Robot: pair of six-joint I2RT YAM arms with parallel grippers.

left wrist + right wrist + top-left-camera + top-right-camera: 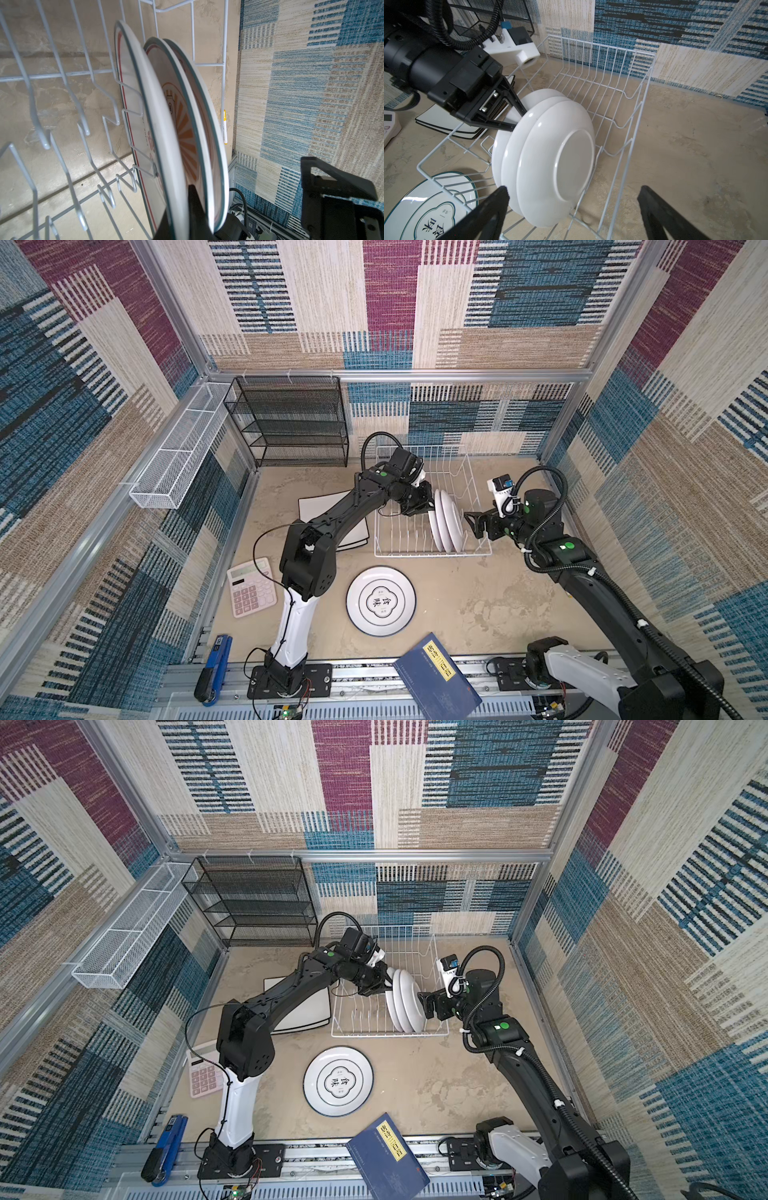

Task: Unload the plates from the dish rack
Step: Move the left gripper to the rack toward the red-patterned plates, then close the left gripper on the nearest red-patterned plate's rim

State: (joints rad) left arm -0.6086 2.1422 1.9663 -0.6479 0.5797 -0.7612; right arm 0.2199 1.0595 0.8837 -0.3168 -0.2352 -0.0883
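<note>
Foreground: a blue book [436, 676] lies across the front rail. Behind it one round plate [380, 600] rests flat on the surface [478, 605], printed face up.
Rack: the white wire dish rack [407, 556] holds three round plates [446, 522] standing on edge, packed close at its right end.
Left hand: the left hand [518, 120] is pressed together on the upper rim of the leftmost plate [511, 153], as best the wrist views show.
Right hand: the right hand [471, 524] hangs just outside the rack's right wall, fingers spread, holding nothing.
Beside the rack: square plates [316, 506] lie stacked on the surface to its left.
Risk: a thin pinch on a glazed rim could slip. Lifting may also drag the close-packed neighbours over or snag a tine.
</note>
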